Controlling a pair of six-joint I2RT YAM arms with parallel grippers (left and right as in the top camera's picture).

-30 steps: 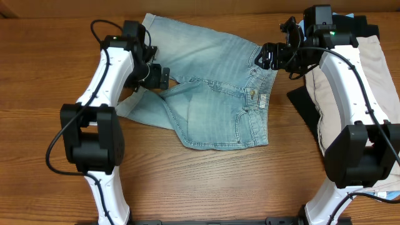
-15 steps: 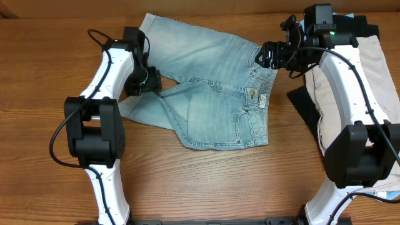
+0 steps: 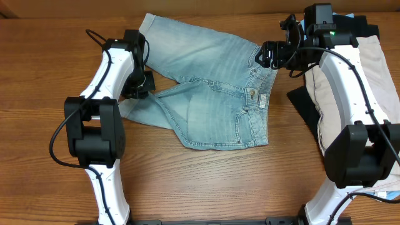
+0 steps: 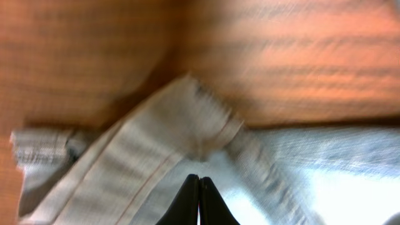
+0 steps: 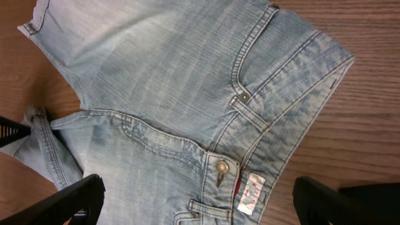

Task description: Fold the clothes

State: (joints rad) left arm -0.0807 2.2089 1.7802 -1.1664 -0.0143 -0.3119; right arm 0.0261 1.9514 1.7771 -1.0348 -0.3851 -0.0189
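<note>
The light-wash denim shorts (image 3: 212, 94) lie spread on the wooden table, waistband to the right and legs to the left. My left gripper (image 3: 145, 86) is down at the inner edge of the lower leg, near the hem. In the left wrist view its black fingertips (image 4: 199, 178) are pressed together into the denim (image 4: 125, 162) beside a turned-up hem. My right gripper (image 3: 265, 55) hovers open over the waistband's upper corner. In the right wrist view its fingers (image 5: 69, 200) stand wide on either side of the button (image 5: 220, 167) and label, touching nothing.
A pile of other garments lies under the right arm: beige (image 3: 331, 87) on top, black (image 3: 306, 106) at its left edge, a sky-blue scrap (image 3: 380, 195) at the bottom right. Bare wood table (image 3: 206, 181) runs in front of the shorts.
My left gripper moved left and down onto the shorts' leg edge and went from open to shut. The right arm has not moved.
</note>
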